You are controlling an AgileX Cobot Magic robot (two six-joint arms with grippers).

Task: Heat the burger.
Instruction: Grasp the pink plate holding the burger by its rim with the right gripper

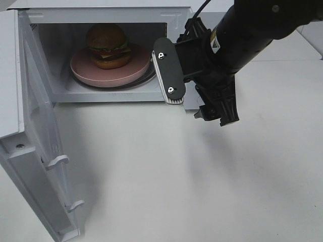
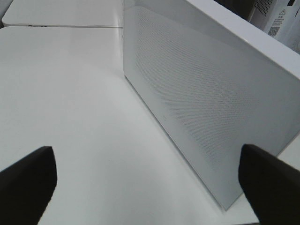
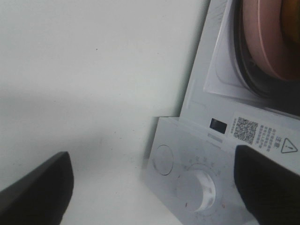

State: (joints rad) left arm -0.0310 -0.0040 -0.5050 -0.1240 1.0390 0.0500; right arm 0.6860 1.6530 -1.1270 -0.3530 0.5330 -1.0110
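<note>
Inside, burger (image 1: 107, 45) on pink plate (image 1: 83, 71); door (image 1: 43, 151) ajar, right claw (image 1: 194, 98) wide, empty.

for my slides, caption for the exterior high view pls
Burger on pink plate inside open microwave, right gripper open beside it.

The burger (image 1: 107, 44) has a glossy golden-brown bun and sits on a smooth matt pink plate (image 1: 83, 70). The microwave (image 1: 176, 20) looks like smooth white plastic; its door (image 2: 206, 93) carries a fine dotted mesh. The table (image 1: 166, 176) is matt white.
</note>
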